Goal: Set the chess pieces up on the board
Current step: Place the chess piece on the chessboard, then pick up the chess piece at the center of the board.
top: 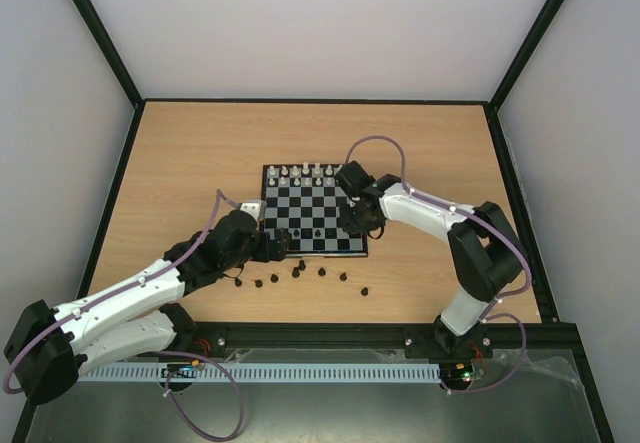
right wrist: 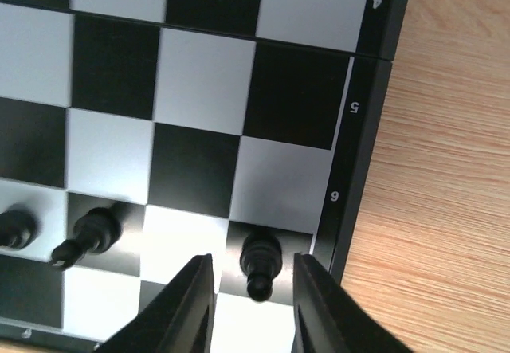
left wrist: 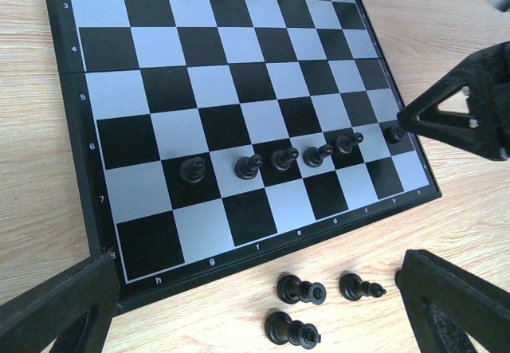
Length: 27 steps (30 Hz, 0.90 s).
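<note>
The board (top: pixel 300 208) lies mid-table, with white chess pieces (top: pixel 300 173) along its far row. Several black pawns (left wrist: pixel 283 158) stand in a row near its front edge. My right gripper (right wrist: pixel 253 289) is open over the board's right end. Its fingers straddle the end black pawn (right wrist: pixel 261 261) with a gap on each side. My left gripper (left wrist: pixel 255 289) is wide open at the board's near left corner, above three black pieces (left wrist: pixel 301 290) standing upright on the table. It holds nothing.
More loose black pieces (top: pixel 322 271) are scattered on the wood in front of the board. The right arm's finger (left wrist: pixel 470 114) shows in the left wrist view, by the board's right side. Black frame rails border the table.
</note>
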Motion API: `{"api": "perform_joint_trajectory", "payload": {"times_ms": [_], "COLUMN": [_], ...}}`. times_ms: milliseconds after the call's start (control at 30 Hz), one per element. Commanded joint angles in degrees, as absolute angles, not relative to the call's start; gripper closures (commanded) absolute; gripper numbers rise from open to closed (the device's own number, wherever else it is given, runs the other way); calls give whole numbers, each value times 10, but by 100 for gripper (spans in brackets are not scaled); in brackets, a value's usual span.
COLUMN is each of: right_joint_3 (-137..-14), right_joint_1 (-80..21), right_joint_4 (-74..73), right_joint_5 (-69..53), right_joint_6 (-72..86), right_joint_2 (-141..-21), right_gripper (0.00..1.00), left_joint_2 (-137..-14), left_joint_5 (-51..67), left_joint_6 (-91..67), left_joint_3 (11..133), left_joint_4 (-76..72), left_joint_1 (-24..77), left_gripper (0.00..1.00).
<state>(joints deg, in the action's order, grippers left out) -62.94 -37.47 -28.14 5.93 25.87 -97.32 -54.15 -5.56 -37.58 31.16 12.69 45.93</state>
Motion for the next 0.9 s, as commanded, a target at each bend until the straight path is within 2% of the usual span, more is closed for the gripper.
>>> {"api": "perform_joint_trajectory", "payload": {"times_ms": [0,200,400,467,667,867], "right_joint_3": [-628,-628,-647,-653,-644,-554], "right_joint_1": [-373,-373,-373,-373,-373,-373], "right_joint_4": [-289,-253,-244,-241,-232,-181], "right_joint_5": [35,-5,-59,-82,-120,-118], "right_joint_6": [253,253,251,250,252,274], "right_joint_2": [-922,-866,-843,-835,-783,-707], "right_gripper": [70,53,24,1,1,1], "left_joint_2": [-535,-539,-538,-536,-534,-535], "left_joint_5": [-57,-59,-70,-70,-75,-94], "left_joint_6": [-373,-372,-370,-370,-375,-386], "left_joint_3": [310,315,328,331,335,343], "left_joint_4": [119,124,146,152,166,192], "left_joint_1": [455,454,449,448,446,443], "left_gripper": [0,1,1,1,0,1]}}
